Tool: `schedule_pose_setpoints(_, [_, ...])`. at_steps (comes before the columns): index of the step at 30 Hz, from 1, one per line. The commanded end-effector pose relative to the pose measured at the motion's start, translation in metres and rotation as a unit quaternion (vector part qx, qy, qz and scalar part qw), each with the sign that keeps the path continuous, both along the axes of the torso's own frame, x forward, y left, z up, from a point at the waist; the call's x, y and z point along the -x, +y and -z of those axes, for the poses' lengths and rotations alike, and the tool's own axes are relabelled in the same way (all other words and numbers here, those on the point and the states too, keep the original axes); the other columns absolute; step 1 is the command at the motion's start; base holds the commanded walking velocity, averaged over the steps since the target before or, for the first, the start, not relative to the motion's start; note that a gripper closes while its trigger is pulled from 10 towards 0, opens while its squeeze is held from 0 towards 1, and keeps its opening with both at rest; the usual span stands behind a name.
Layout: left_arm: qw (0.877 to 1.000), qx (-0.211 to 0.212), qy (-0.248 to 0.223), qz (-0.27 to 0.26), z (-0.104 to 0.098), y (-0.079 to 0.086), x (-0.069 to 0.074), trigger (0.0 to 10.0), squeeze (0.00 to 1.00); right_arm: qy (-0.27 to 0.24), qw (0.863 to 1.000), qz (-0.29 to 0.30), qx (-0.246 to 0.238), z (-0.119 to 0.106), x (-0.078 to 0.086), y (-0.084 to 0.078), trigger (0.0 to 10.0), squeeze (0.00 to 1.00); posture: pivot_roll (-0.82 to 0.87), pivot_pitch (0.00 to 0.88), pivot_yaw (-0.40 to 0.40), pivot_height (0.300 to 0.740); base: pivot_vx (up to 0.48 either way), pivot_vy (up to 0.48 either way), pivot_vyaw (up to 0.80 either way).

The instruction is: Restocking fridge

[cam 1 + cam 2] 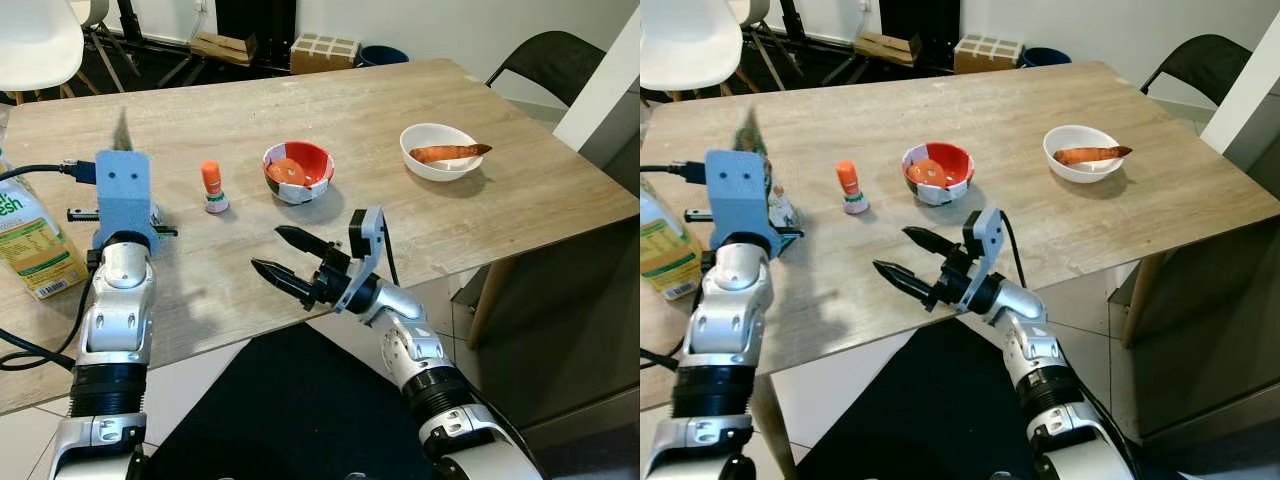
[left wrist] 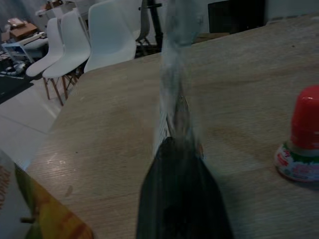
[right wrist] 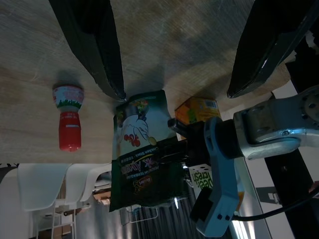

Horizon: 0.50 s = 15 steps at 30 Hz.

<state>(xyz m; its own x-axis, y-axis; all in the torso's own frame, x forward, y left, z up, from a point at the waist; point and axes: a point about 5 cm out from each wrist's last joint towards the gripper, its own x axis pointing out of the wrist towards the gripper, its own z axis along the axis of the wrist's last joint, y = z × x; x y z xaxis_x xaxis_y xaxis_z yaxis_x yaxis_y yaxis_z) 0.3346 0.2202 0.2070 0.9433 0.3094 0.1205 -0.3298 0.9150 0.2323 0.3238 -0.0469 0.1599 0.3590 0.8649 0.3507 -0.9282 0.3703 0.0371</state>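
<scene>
A yellow and green juice carton point(image 1: 35, 245) stands at the left edge of the wooden table point(image 1: 400, 100). Next to it, the left gripper point(image 3: 172, 144) pinches a dark green bag of chicken stock seasoning and holds it upright. A small red-capped bottle point(image 1: 212, 187) comes next, then a red and white bowl point(image 1: 298, 171). The right gripper point(image 1: 280, 255) hovers with fingers apart by the near edge. A white bowl with a sweet potato point(image 1: 440, 150) sits far right.

left hand point(image 3: 172, 144): fingers clamped together, arm extended forward | right hand point(image 1: 285, 255): fingers spread apart, pointing left
</scene>
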Motion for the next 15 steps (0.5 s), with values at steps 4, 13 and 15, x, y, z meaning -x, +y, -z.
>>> schedule_pose_setpoints(4, [0.998, 0.021, 0.001, 0.062, 0.007, -0.023, 0.001, 0.0, 0.0, 0.008, 1.0, 0.005, 0.001, 0.006, 0.001, -0.003, 10.0, 0.0, -0.02, 0.125, -0.048, 0.74, 0.0, 0.0, 0.0])
schedule_pose_setpoints(13, [0.983, 0.062, -0.008, 0.174, 0.01, -0.059, 0.006, 0.0, 0.0, 0.004, 1.0, 0.007, 0.0, 0.005, 0.0, -0.004, 10.0, 0.0, -0.02, 0.115, -0.043, 0.74, 0.0, 0.0, 0.0])
schedule_pose_setpoints(15, [0.979, 0.068, -0.015, 0.191, 0.009, -0.063, 0.008, 0.0, 0.0, 0.004, 1.0, 0.008, 0.0, 0.005, 0.0, -0.004, 10.0, 0.0, -0.02, 0.115, -0.043, 0.74, 0.0, 0.0, 0.0])
